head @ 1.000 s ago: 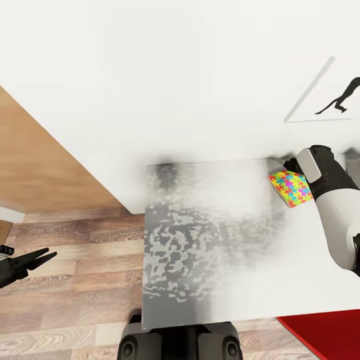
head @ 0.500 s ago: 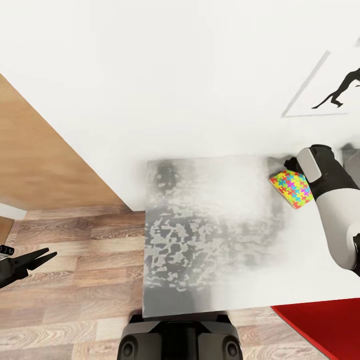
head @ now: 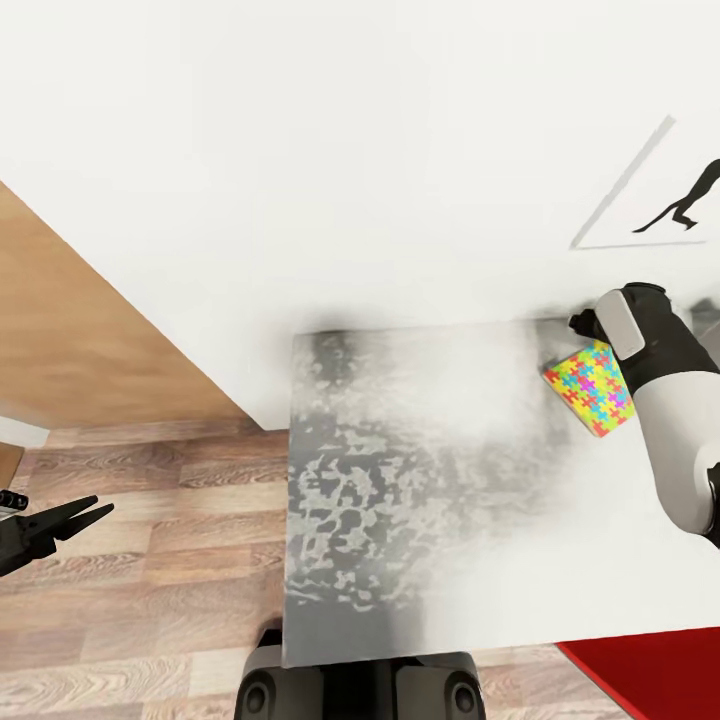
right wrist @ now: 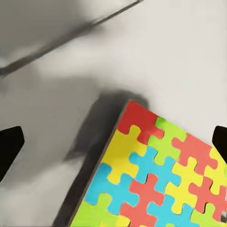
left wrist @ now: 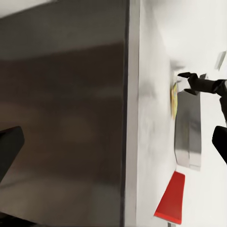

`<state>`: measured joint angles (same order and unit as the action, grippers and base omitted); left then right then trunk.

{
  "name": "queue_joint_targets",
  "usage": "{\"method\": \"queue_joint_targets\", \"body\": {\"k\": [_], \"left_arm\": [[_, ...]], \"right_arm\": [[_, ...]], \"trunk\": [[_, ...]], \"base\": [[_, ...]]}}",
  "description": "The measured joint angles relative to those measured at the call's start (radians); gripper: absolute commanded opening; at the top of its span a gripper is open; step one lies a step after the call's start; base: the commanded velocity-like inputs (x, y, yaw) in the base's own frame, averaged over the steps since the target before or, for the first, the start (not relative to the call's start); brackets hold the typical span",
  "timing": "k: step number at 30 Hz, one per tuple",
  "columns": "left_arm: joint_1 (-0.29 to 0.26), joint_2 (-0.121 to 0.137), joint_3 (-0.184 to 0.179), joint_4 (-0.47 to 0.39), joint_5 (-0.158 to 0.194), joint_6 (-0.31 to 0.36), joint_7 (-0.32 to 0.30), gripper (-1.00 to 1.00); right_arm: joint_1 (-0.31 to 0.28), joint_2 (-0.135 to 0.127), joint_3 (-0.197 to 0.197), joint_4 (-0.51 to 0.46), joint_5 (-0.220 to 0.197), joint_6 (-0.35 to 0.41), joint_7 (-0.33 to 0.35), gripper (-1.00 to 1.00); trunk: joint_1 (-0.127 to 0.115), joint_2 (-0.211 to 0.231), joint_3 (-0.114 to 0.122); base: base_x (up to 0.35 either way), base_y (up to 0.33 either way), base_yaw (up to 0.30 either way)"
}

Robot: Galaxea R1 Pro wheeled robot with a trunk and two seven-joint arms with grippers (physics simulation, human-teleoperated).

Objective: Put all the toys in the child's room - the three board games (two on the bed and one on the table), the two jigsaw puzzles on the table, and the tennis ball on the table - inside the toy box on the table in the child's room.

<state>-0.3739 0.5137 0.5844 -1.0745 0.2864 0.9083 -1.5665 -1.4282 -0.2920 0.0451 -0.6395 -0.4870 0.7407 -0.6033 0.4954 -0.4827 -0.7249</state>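
Note:
One jigsaw puzzle, a small multicoloured square, lies near the back edge of the grey table, by the white wall. My right gripper hovers just over its far edge; the right wrist view has the puzzle close below, one corner casting a dark shadow, and a fingertip at each side of the picture, so it is open. The left wrist view catches that gripper above the puzzle's thin yellow edge. My left gripper hangs open over the floor, left of the table.
A grey box-like shape sits on the table just past the puzzle; a sliver of it shows behind my right arm. A red rug lies at the lower right, a wooden panel on the left, a framed picture on the wall.
The whole view shifted slightly with the camera. The puzzle has turned a little under the right gripper. The left arm has not moved.

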Motion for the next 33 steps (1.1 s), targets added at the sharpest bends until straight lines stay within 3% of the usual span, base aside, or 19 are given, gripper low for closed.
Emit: {"method": "queue_joint_targets", "body": {"k": [33], "left_arm": [[0.000, 0.000, 0.000, 0.000, 0.000, 0.000, 0.000, 1.00]], "right_arm": [[-0.012, -0.003, 0.001, 0.011, 0.000, -0.002, 0.001, 1.00]], "trunk": [[0.000, 0.000, 0.000]], "base": [[0.007, 0.000, 0.000]]}}
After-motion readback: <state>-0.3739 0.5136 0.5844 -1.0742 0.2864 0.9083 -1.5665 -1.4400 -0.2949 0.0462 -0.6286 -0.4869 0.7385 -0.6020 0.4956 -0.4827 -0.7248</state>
